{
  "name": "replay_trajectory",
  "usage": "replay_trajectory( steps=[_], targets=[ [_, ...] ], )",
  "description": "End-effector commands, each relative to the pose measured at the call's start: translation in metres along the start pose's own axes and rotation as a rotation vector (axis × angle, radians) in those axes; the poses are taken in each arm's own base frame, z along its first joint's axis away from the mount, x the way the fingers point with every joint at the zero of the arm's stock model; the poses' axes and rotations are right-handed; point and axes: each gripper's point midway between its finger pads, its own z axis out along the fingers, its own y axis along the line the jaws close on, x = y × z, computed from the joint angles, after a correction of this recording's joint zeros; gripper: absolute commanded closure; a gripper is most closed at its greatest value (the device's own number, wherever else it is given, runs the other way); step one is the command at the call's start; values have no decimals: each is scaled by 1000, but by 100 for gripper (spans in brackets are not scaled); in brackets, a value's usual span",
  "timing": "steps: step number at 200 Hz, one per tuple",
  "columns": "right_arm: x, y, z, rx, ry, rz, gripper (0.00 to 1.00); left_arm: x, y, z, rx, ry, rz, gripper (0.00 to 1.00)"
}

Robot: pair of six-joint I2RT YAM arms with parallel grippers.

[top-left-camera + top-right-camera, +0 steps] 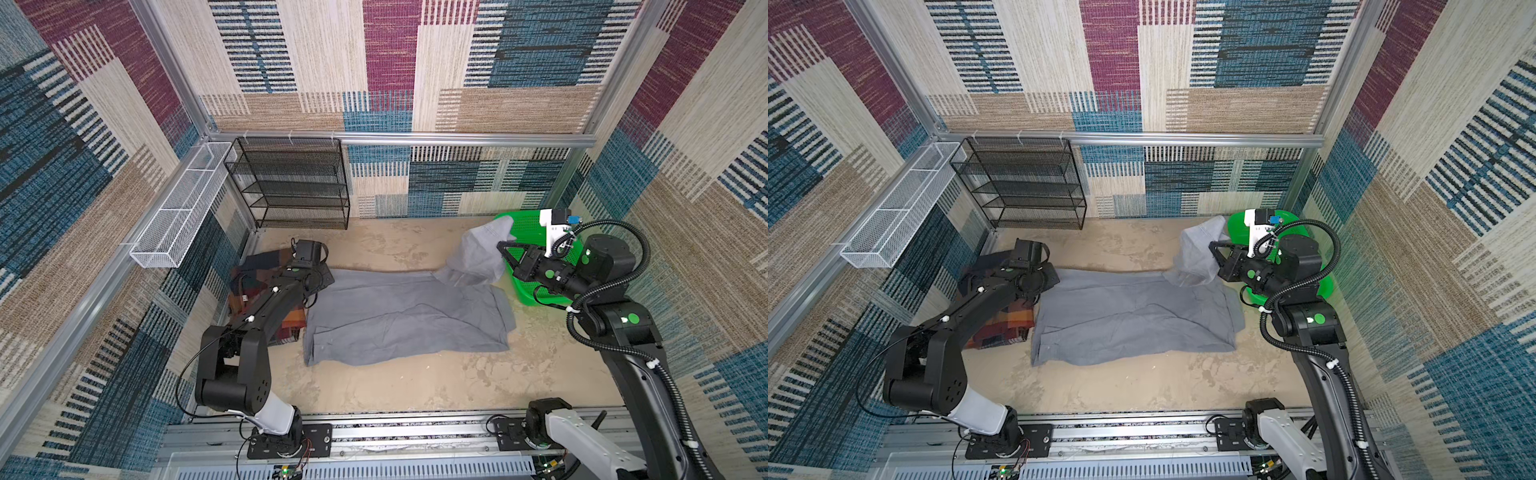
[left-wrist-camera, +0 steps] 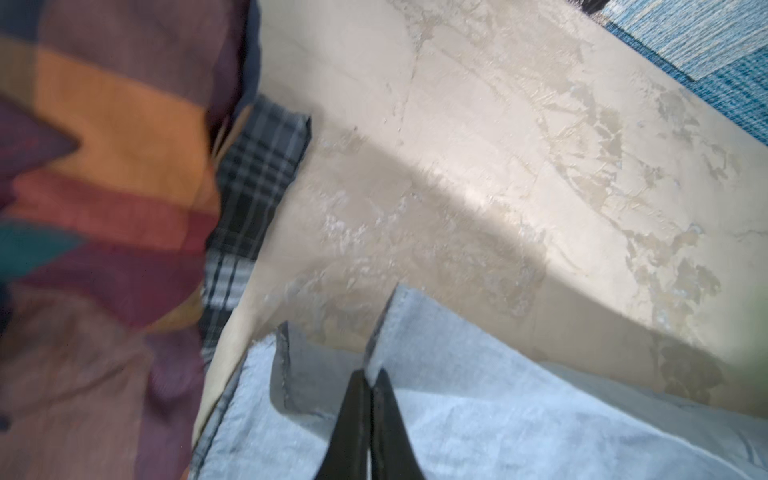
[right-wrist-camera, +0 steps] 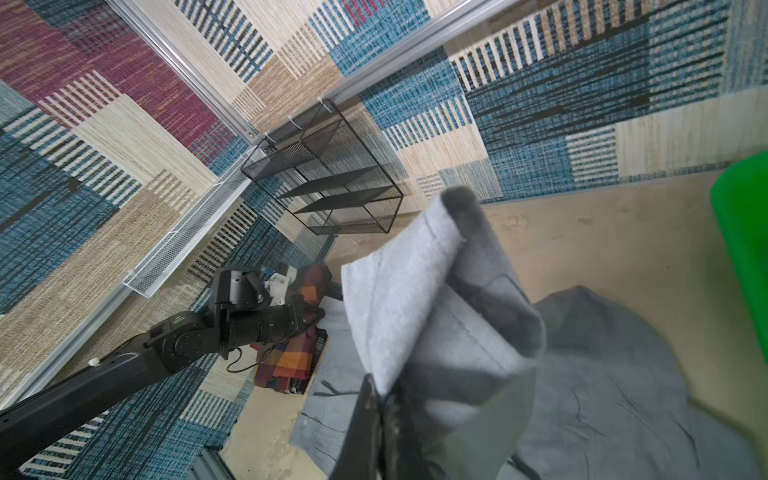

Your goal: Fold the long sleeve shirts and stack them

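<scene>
1. Your left fingers [image 2: 357,409] are pressed together on a hem edge of the gray shirt [image 1: 407,316], at the end nearest the plaid shirt [image 1: 249,282]; that pinch looks meant to anchor or lift this end for a fold.
2. Your right fingers [image 3: 368,415] are clamped on the opposite end and hold a bunch of gray cloth raised off the tabletop [image 1: 415,386], just beside the green basket [image 1: 525,232]; the lift probably frees that part so it can be laid over the body.
3. The rest of the gray shirt lies spread and wrinkled mid-tabletop, lengthwise between your two arms; the plaid shirt sits as a folded bundle at the left side, partly under the left arm, likely parked there as the base of the stack.
4. Bare tabletop lies open along the gray shirt's near edge; the far side is also bare up to the black mesh shelf [image 1: 291,183], so there is room to swing cloth either way.
5. The right is tight; the basket stands close behind the raised cloth and could snag it, so carry inward; on the left, the plaid bundle lies just beside your pinch and a drag might disturb it.
</scene>
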Motion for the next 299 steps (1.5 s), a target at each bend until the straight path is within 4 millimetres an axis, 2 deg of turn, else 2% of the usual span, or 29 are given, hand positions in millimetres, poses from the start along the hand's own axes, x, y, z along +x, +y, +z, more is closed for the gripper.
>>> replay_trajectory(
  steps=[1, 21, 63, 84, 95, 110, 139, 166, 202, 224, 280, 299],
  targets=[
    [22, -16, -8, 85, 54, 32, 100, -8, 1, -11, 41, -100, -73, 100],
    [39, -26, -15, 134, 94, 72, 100, 7, 10, -17, 46, -109, -97, 100],
    [64, -30, -26, 154, 138, 138, 100, 36, 28, -27, 38, -115, -112, 98],
    [82, -35, -27, 155, 180, 169, 100, 47, 36, -31, 31, -105, -117, 90],
    [87, -35, -29, 153, 183, 175, 100, 49, 39, -38, 34, -114, -125, 83],
    [100, -42, -30, 170, 210, 189, 100, 47, 42, -52, 42, -146, -141, 67],
    [107, -44, -33, 174, 210, 201, 100, 36, 46, -83, 54, -206, -157, 54],
    [105, -40, -34, 158, 212, 196, 100, 34, 44, -95, 67, -201, -154, 44],
    [111, -47, -32, 180, 223, 192, 100, 52, 37, -79, 70, -74, -137, 43],
    [103, -45, -29, 168, 200, 178, 100, 55, 28, -75, 86, -15, -125, 43],
    [96, -23, 12, -68, 247, 226, 100, 35, -4, -102, 202, 6, -49, 37],
    [109, -18, 29, -109, 304, 258, 100, 31, -12, -112, 247, 1, -37, 37]
  ],
)
